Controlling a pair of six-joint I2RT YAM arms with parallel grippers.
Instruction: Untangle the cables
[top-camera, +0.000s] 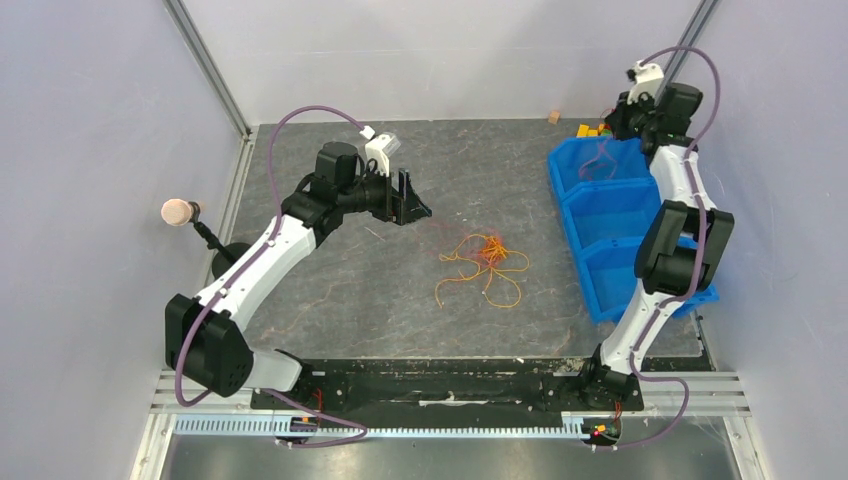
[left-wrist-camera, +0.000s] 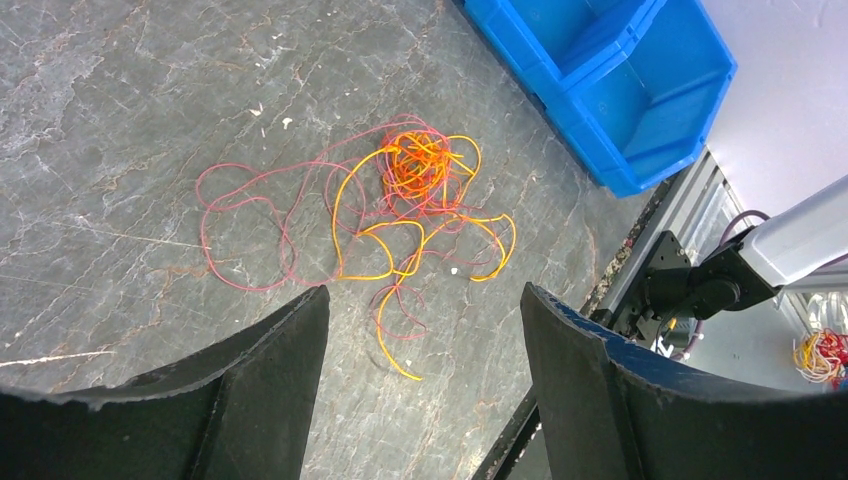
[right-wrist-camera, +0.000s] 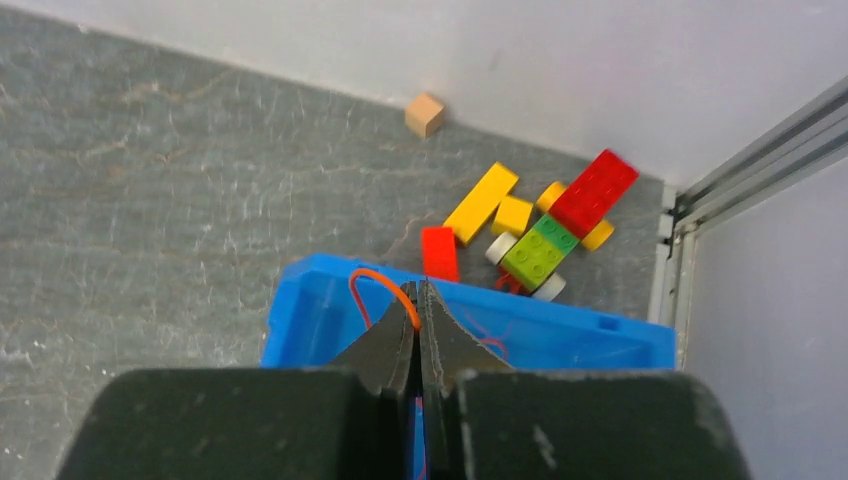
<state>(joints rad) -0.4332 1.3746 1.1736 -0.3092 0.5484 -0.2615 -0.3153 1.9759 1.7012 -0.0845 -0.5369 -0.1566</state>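
Cables just ahead of wide-spread left end effector — seemingly apart.

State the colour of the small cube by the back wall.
The small cube is pale tan; it shows best in the right wrist view.

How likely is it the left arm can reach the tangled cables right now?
Probably yes: the left claw is open, aimed down at the cables, which lie on the table with nothing between; the blue bin sits off beyond them.
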